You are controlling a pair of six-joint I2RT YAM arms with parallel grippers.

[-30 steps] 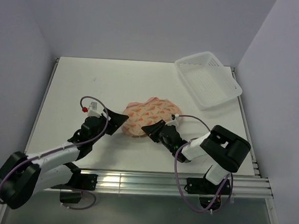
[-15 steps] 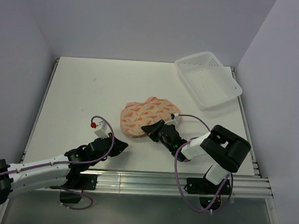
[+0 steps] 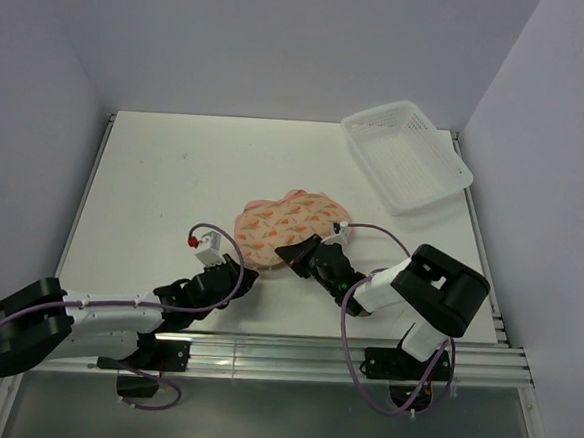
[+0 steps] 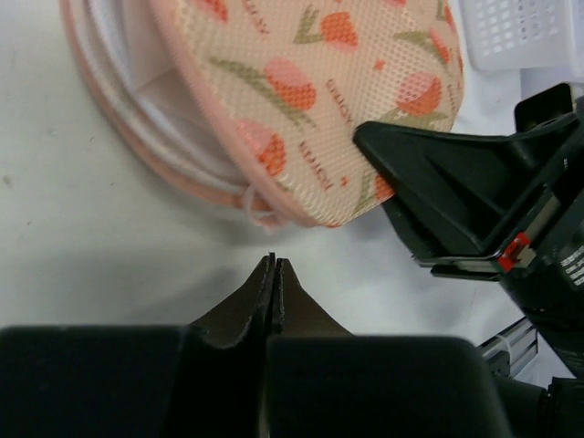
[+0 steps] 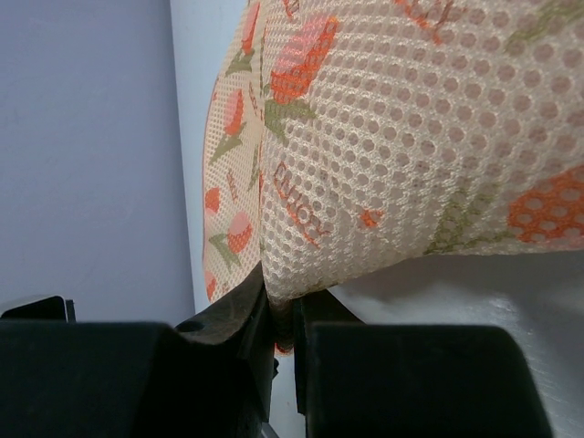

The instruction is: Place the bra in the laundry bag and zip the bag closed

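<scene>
Gripping the near rim of the laundry bag (image 3: 290, 225), the right gripper (image 3: 293, 251) has its jaws pressed together on the printed mesh, and the right wrist view shows the cream cloth pinched between the two black fingers (image 5: 233, 315) and bulging above them. The bag lies at the centre of the white table (image 3: 155, 169), its two lobes spread flat and its pink zipper edge (image 4: 187, 181) gaping at the upper left of the left wrist view. Inside that mouth sit whitish mesh and a pale pink patch that seems to be the bra (image 4: 151, 55), though little of it shows. The left gripper (image 3: 238, 278) hovers low over the table just below and left of the bag, jaws fully together on nothing, tips close to the zipper edge but apart from it. A white lattice basket (image 3: 407, 152) stands at the upper right, well apart.
</scene>
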